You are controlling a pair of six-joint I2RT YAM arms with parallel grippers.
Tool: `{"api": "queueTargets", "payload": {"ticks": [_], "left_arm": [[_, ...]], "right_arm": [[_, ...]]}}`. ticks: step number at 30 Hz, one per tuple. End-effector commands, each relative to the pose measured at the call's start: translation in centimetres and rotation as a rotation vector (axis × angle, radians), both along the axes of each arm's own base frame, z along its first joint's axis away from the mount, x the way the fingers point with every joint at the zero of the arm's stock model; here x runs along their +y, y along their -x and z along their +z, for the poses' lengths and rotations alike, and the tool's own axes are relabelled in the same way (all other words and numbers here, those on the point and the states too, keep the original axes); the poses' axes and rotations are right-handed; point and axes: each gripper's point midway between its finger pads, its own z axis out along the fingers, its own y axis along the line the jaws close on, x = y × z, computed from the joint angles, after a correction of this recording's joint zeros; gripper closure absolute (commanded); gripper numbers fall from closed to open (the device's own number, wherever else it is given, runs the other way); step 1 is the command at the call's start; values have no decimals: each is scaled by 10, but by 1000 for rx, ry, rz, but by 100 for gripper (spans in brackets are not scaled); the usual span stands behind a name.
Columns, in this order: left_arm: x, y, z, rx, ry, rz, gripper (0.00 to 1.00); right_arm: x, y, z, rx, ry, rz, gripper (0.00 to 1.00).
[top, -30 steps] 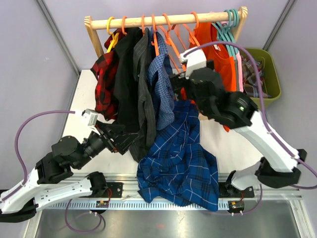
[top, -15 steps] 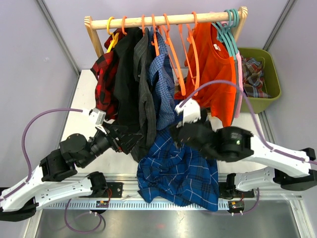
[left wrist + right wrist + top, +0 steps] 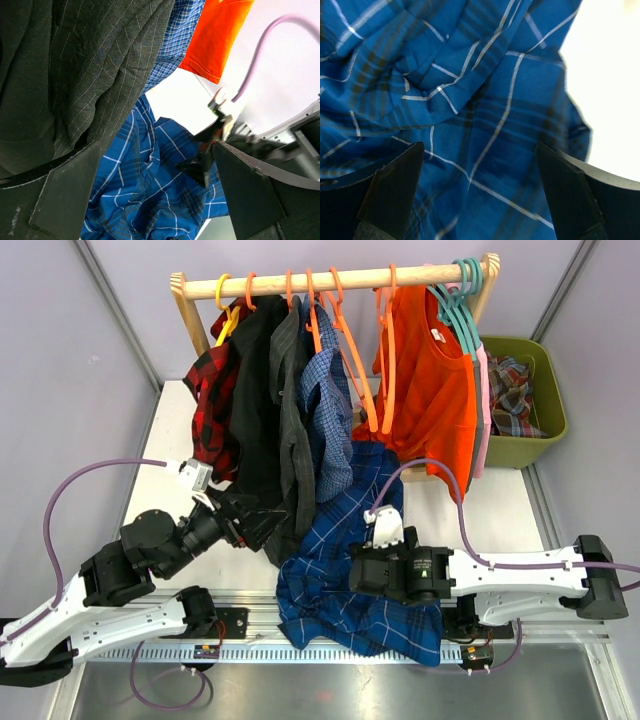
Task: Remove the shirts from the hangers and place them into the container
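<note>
1. Below the left end of the wooden rail (image 3: 330, 281), the left arm (image 3: 150, 550) reaches toward the hems of the hanging shirts. Its jaws are spread wide and grasp nothing. In its wrist view we see the grey shirt (image 3: 75, 65) just beside one finger (image 3: 65, 195).
2. From the rail's left end we count the red-black plaid shirt (image 3: 210, 400) by the yellow hanger (image 3: 225, 315), then the black shirt (image 3: 255, 400), the grey one and the light blue check shirt (image 3: 325, 410). All of them hang.
3. Under the rail's middle, two orange hangers (image 3: 352, 365) hang bare.
4. The dark blue plaid shirt (image 3: 330, 610) is off the rail. It is heaped on the white surface (image 3: 170, 430) below the rail's middle, and its lower part droops over the near edge.
5. The right arm (image 3: 500, 575) lies low over that heap. Its jaws are released and wide. Plaid cloth fills the gap between the fingers (image 3: 390, 195), but we cannot tell whether they touch it.
6. Under the rail's right part hang the orange shirt (image 3: 430, 390) and a strip of pink shirt (image 3: 485, 410), below the teal hangers (image 3: 462, 285).
7. Just past the rail's right end stands the container (image 3: 553, 390), with the brown-red-teal plaid shirt (image 3: 510, 390) inside.
</note>
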Motion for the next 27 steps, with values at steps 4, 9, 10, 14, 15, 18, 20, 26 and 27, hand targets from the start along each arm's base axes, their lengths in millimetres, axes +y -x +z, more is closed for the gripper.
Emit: {"api": "queueTargets", "payload": {"ticks": [4,9,10,14,15,18,20,26,27], "left_arm": [[0,3,15,-11,57,-9,1],[-1,4,15,-9,54,-17,1],[-1,3,15,-8,55,-14,1],[2,4,15,-7,62,-9,1],[5,4,15,-8,62,-6,1],[9,6,15,-5,63,-2,1],[12,6,15,-8,64,5,1],[17,6,13,-13,64,14,1],[17,6,12,-13,64,15,1]], "right_arm": [[39,-21,-14,-2,-383,-135,0],[79,-29,-48,67,-428,-82,0],[85,-31,-52,65,-398,-63,1],[125,-41,-76,88,-342,-4,0],[136,-44,-73,95,-365,6,1],[151,-53,-73,89,-379,18,1],[154,-57,-73,88,-380,21,0],[119,-69,-102,80,-245,-96,14],[112,-70,-104,82,-247,-153,40]]}}
